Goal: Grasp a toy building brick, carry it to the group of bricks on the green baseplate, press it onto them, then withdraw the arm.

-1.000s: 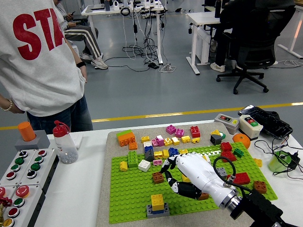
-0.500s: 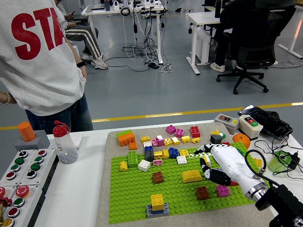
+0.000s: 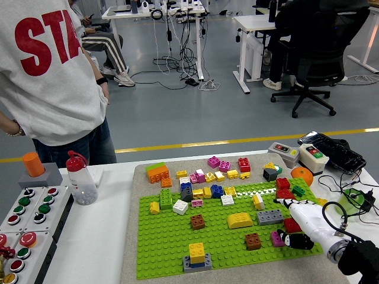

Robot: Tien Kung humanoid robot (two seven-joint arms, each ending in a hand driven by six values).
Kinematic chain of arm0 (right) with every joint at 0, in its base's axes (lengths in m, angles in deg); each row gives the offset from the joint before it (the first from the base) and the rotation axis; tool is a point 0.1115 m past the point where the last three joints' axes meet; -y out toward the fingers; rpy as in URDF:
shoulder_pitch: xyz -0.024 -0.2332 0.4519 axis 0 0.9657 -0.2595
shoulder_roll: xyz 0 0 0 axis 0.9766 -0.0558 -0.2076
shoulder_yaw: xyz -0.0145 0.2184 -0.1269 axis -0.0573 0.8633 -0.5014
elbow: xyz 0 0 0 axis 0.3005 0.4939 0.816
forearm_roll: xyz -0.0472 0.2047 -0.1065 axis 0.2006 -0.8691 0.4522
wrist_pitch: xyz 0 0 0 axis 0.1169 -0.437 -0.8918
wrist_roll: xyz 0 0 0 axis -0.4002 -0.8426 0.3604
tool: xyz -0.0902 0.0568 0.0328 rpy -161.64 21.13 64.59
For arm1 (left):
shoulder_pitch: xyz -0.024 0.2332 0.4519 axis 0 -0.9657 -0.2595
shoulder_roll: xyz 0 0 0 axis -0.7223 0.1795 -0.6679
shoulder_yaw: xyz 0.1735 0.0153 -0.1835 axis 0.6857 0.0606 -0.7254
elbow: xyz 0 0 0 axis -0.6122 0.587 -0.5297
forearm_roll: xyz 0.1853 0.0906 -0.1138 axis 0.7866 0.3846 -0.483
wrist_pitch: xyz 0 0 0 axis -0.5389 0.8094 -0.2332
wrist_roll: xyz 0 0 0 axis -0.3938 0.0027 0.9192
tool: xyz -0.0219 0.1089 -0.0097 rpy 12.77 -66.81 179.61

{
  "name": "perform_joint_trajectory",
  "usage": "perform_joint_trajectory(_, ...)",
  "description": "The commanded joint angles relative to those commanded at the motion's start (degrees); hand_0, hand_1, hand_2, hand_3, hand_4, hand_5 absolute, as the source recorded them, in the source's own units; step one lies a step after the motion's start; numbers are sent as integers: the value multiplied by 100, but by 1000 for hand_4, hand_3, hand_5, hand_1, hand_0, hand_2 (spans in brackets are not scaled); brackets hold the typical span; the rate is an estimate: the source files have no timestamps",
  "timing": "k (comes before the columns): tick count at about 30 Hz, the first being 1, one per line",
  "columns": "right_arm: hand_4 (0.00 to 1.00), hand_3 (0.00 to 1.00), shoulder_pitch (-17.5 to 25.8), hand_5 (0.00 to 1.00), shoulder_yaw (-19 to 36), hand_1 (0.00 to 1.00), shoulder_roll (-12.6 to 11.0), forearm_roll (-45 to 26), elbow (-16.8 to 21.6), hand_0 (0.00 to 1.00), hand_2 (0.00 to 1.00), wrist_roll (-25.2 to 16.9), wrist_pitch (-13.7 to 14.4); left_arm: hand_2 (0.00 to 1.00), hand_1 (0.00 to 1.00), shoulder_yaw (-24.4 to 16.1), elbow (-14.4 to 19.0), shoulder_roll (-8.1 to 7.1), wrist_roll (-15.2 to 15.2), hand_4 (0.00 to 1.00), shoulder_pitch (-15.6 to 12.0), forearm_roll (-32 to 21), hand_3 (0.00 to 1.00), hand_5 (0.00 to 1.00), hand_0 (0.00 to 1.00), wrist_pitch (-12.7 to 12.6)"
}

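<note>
Loose toy bricks lie scattered over the green baseplate [image 3: 172,242], none of them in a grasp. The group on the plate — a yellow brick [image 3: 197,252] seated on a blue-and-grey base [image 3: 197,264] — stands at the near edge, left of centre. Candidates for the next pick sit to its right: a brown brick [image 3: 253,241] and a pink brick [image 3: 276,238] near the front right, a grey long brick [image 3: 270,217] and a yellow curved piece [image 3: 239,220] a little farther back, another brown brick [image 3: 198,222] toward the middle.

These look like hard moulded plastic: light, rigid, smooth-sided and likely to slip under a loose pinch, though not fragile. The sound hold, by this view, is across two opposite flat side walls, thumb against fingers, leaving the studded top and hollow underside free so the piece can be pressed square onto the studs below. Any brick seated on the plate may need a firm pull to lift.

The robot's right hand [image 3: 303,225] hangs low over the plate's near right corner, white fingers loosely extended and holding nothing, just beside the pink brick and a red brick [image 3: 292,225]. The left arm is out of view.

Beyond the plate, more bricks lie in a row along the far side of the grey mat [image 3: 131,248] on the white surface [image 3: 95,242]; a person in a grey sweatshirt [image 3: 50,71] stands at the far left, hands off the bricks.
</note>
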Motion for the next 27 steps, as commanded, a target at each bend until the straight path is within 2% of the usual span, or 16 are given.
perform_joint_trajectory(4, 716, 945, 35, 259, 29, 875, -8, 4, 33, 953, 926, 10, -59, 675, 687, 2, 0, 3, 2, 291, -14, 3, 580, 998, 657, 0)
perform_joint_trajectory(16, 709, 923, 87, 264, 79, 868, -90, -15, 400, 949, 917, -78, 35, 675, 687, 4, 0, 2, -1, 291, -29, 13, 580, 998, 658, -4)
perform_joint_trajectory(21, 709, 923, 113, 264, 57, 868, -158, -40, 562, 949, 917, -79, -101, 675, 687, 5, 0, 0, -6, 291, -20, 8, 580, 998, 658, -7)
perform_joint_trajectory(22, 706, 873, 121, 261, 40, 847, -182, -51, 601, 927, 883, -79, -168, 675, 687, 5, 0, -1, -7, 291, -17, 6, 580, 998, 658, -8)
perform_joint_trajectory(27, 706, 873, 144, 261, -13, 847, -268, -19, 688, 927, 883, -42, -437, 675, 687, 11, 0, -4, -10, 291, 0, -3, 580, 998, 658, -11)
